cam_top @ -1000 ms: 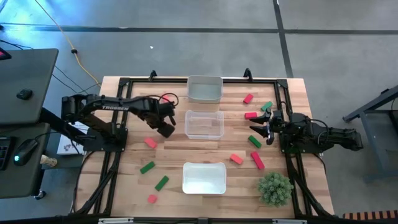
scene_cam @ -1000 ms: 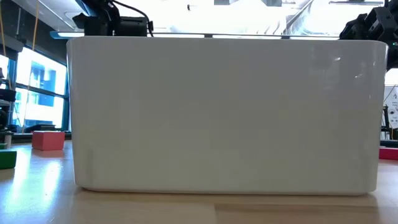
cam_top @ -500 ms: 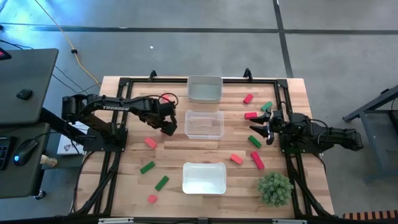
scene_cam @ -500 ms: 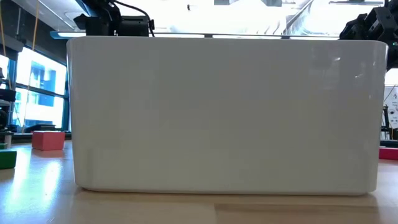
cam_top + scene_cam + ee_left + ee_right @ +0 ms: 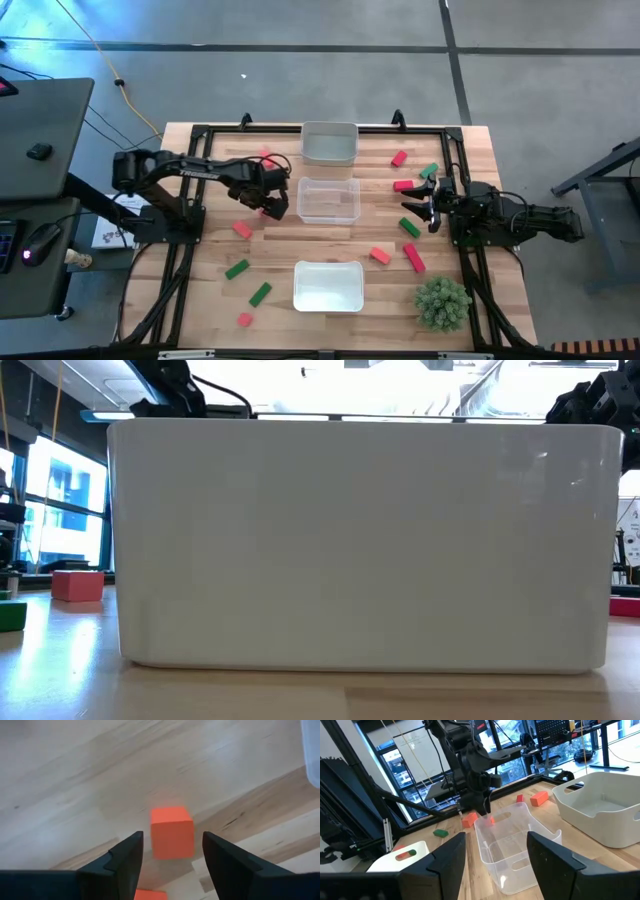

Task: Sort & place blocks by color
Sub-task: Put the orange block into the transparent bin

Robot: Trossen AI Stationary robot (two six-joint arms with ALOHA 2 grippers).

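The left gripper [image 5: 275, 205] sits left of centre in the high view, just beside the left wall of the middle clear tray [image 5: 329, 200]. Its fingers [image 5: 125, 862] stand apart, and an orange-red block [image 5: 172, 832] lies on the wooden table [image 5: 200, 300] between and beyond them; no contact with the block is visible. A second orange patch [image 5: 150, 894] shows at the bottom edge of the left wrist view, partly hidden.

The right gripper [image 5: 432, 203] rests at the right of the high view, fingers apart and holding nothing, with blocks close about it.

Blocks seen in the high view:
- Left half: a red one [image 5: 242, 229], two green ones [image 5: 237, 268] [image 5: 259, 293] and a small red one [image 5: 245, 320] at lower left.
- Right half: a red one [image 5: 399, 158] and a green one [image 5: 429, 171] at upper right, a crimson one [image 5: 403, 185], a green one [image 5: 410, 227], an orange-red one [image 5: 380, 256] and a crimson one [image 5: 414, 259].

A tray [image 5: 329, 143] stands at top centre and another [image 5: 328, 285] at bottom centre. A bushy green plant [image 5: 441, 303] occupies the lower right. The low view is filled by the near tray's wall [image 5: 360, 540].
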